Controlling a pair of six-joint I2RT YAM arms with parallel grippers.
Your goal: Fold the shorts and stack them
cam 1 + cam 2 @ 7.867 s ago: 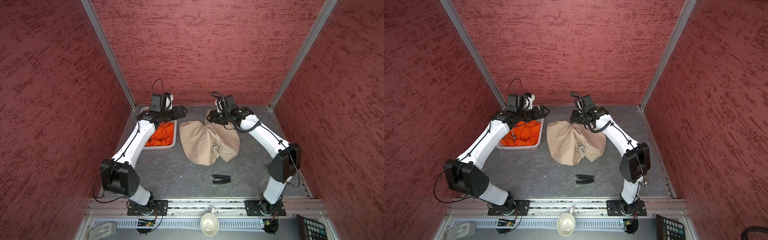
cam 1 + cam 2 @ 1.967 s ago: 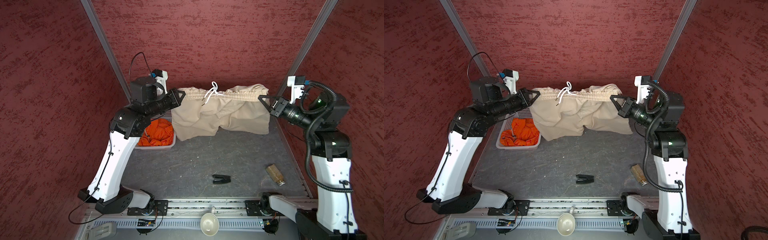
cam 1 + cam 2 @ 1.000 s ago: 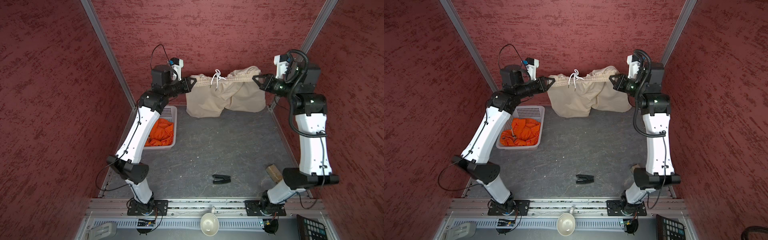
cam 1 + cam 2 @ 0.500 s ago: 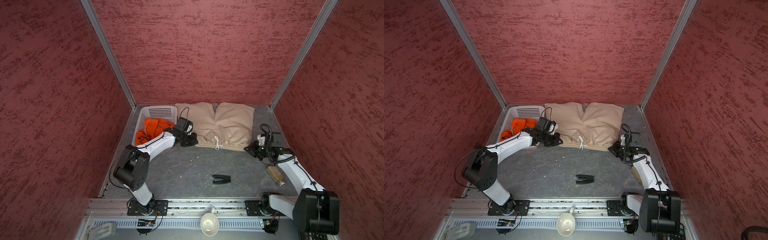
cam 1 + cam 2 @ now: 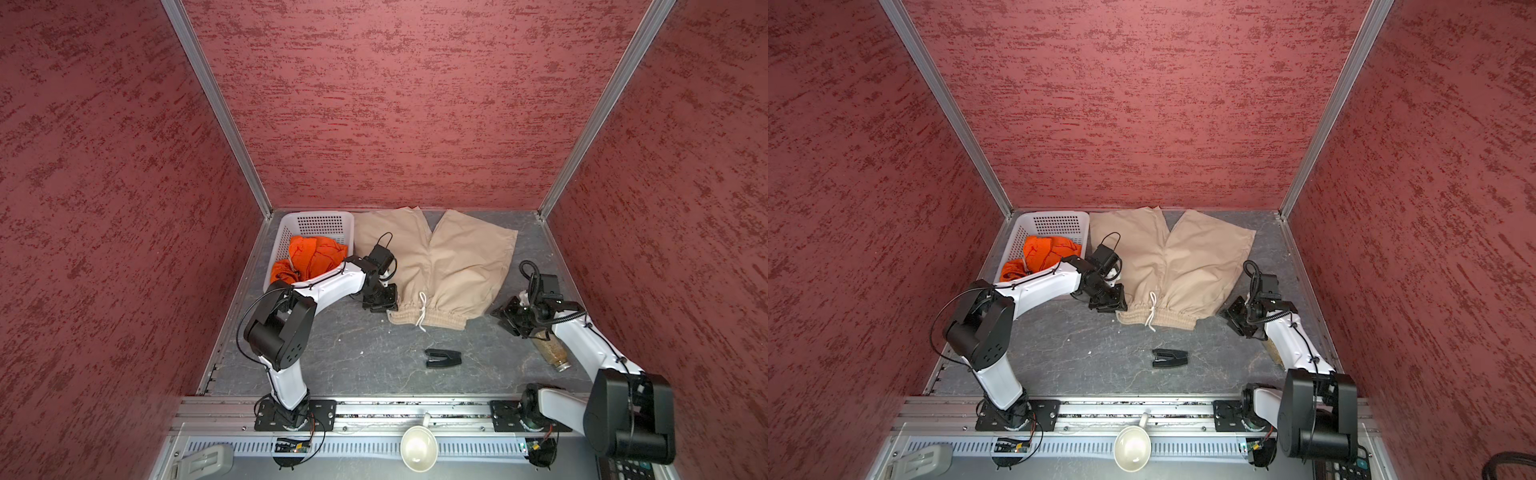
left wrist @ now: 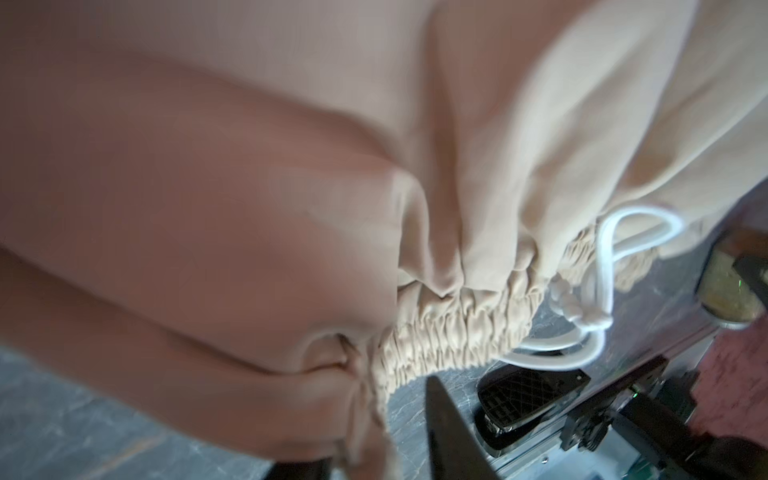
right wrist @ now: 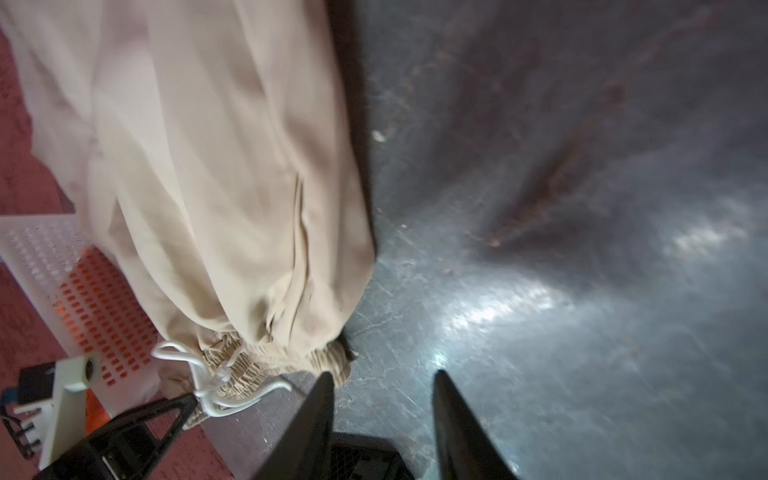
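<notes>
Surface: grey slab (image 5: 353, 357) inside red walls. The beige shorts (image 5: 440, 266) lie spread flat at the back, legs toward the rear wall, waistband (image 5: 432, 319) toward the front. No fold in them yet, I'd say.
Second pair: orange shorts (image 5: 311, 259) sit crumpled in the white basket (image 5: 316, 216), back left, just beside the beige pair.
Risk, snag: the waist corner sits between the fingers of the left gripper (image 5: 380, 302). If it pulls away at an angle, it likely drags that corner and wrinkles the flat lay.
Risk, drawstring (image 5: 422, 312): loose white loops at mid-waist could hook a fingertip on the next grab.
Risk, clutter: a black clip-like thing (image 5: 442, 358) lies near the waistband and a jar (image 5: 550, 353) lies under the right forearm. A low sweep could knock either, and the jar would probably roll.
Risk, basket: the nearer beige leg lies right against the basket wall, so a sideways fold may catch there.
State, left gripper (image 6: 365, 428): at the waistband's end on the basket side, jaws partly apart, cloth corner between them. It looks slack, not pinched.
State, right gripper (image 7: 383, 374): jaws partly apart, only bare surface between them, holding nothing. The waistband's other end is just beside one finger; I can't tell if they touch.
</notes>
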